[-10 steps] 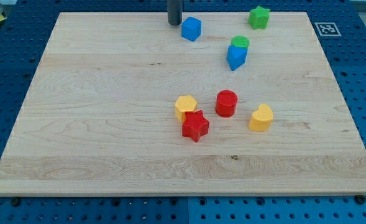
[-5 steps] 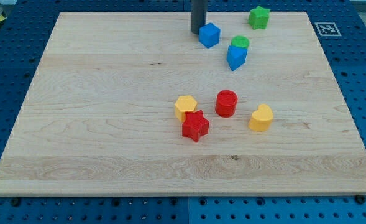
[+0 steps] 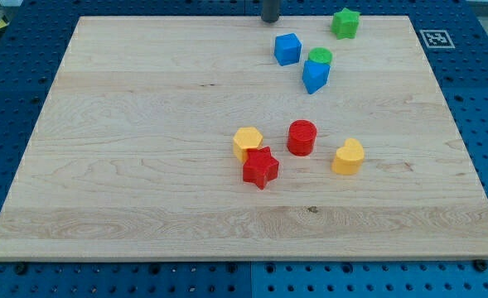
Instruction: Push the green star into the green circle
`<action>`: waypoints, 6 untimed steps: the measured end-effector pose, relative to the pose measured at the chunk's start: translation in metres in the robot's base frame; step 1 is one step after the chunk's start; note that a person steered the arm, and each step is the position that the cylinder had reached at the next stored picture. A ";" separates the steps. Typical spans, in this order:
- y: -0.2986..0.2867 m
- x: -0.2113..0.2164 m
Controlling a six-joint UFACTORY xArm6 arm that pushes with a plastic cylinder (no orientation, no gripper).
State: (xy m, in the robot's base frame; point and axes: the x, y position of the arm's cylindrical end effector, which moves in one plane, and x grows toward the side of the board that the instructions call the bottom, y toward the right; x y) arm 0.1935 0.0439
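One small green star-shaped block (image 3: 345,22) at wooden counter (image 3: 144,165) top right, well apart from green circle block (image 3: 320,56). Light, rigid, slides easily; push star's upper-right side. My tip (image 3: 270,20) top edge, left of star; no hand fitted.

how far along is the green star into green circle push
Nothing done yet: the green star sits near the view's top right, apart from the green circle, which touches a blue block. In hand: my tip is at the view's top edge, left of the star and above the blue cube, touching neither. Left: get to the star's far side and push it down-left into the circle.
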 end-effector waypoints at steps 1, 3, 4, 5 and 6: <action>0.000 -0.001; 0.034 0.000; 0.042 0.000; 0.094 -0.001; 0.132 -0.001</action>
State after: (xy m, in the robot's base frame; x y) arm 0.1922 0.1757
